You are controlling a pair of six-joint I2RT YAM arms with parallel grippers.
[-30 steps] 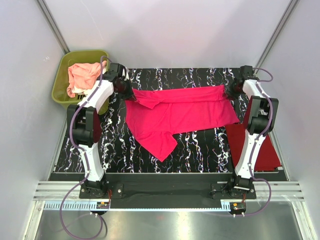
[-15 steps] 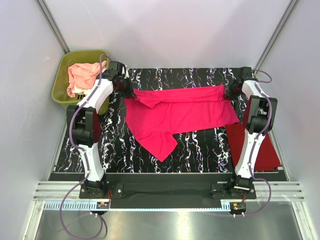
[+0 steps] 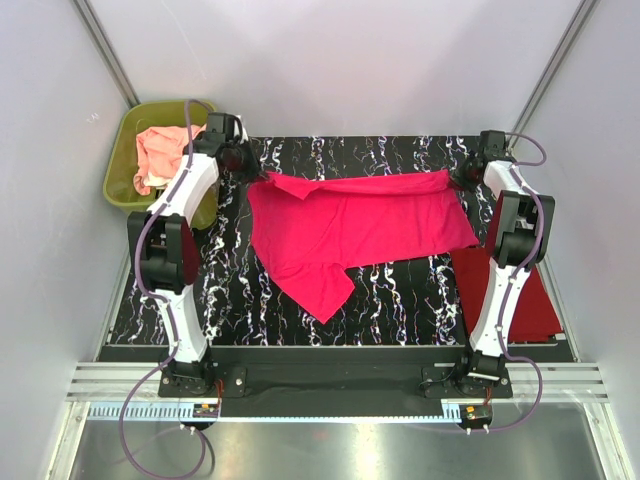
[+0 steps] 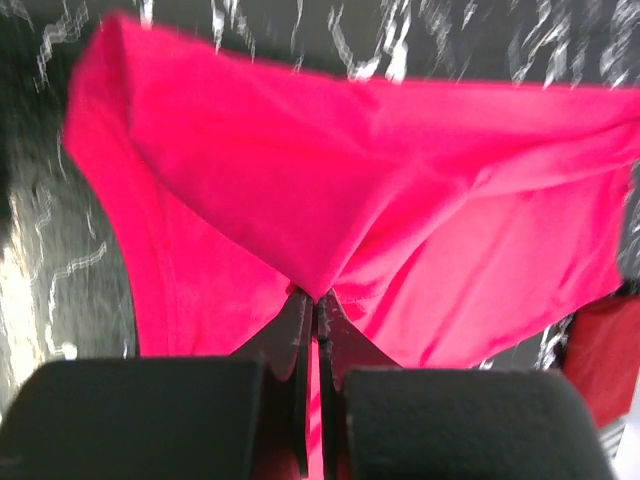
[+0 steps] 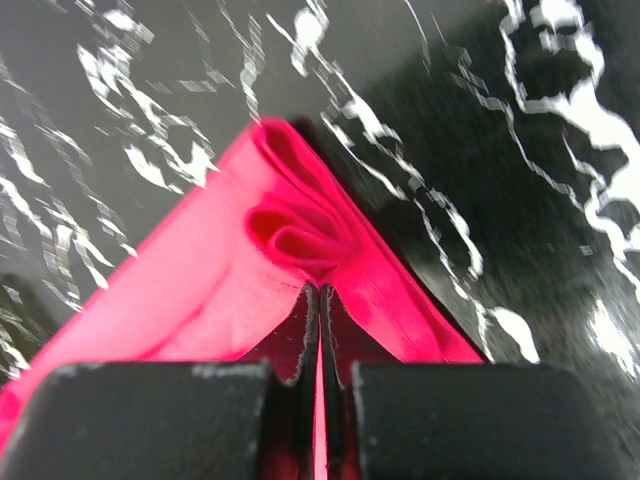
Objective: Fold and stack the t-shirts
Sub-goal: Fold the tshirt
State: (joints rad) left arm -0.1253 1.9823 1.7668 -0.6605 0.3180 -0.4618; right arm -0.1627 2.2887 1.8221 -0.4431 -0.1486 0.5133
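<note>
The hot pink t-shirt (image 3: 350, 225) is stretched across the back of the black marbled table (image 3: 400, 290), its lower part trailing toward the front. My left gripper (image 3: 252, 168) is shut on its far left corner; the left wrist view shows the cloth (image 4: 330, 190) pinched at the fingertips. My right gripper (image 3: 460, 178) is shut on its far right corner, bunched at the tips in the right wrist view (image 5: 290, 240). A darker red shirt (image 3: 520, 290) lies flat at the right edge. A peach-pink shirt (image 3: 160, 150) sits in the tub. The white shirt is not in view.
The olive-green tub (image 3: 130, 180) stands off the table's back left corner, close to the left arm. Grey walls close in the back and sides. Bare marbled tabletop shows at the front left (image 3: 230, 300).
The left gripper has lifted the pink shirt's far left corner a little higher. The left gripper moved back and up; the folded-over flap at the left corner has flattened.
</note>
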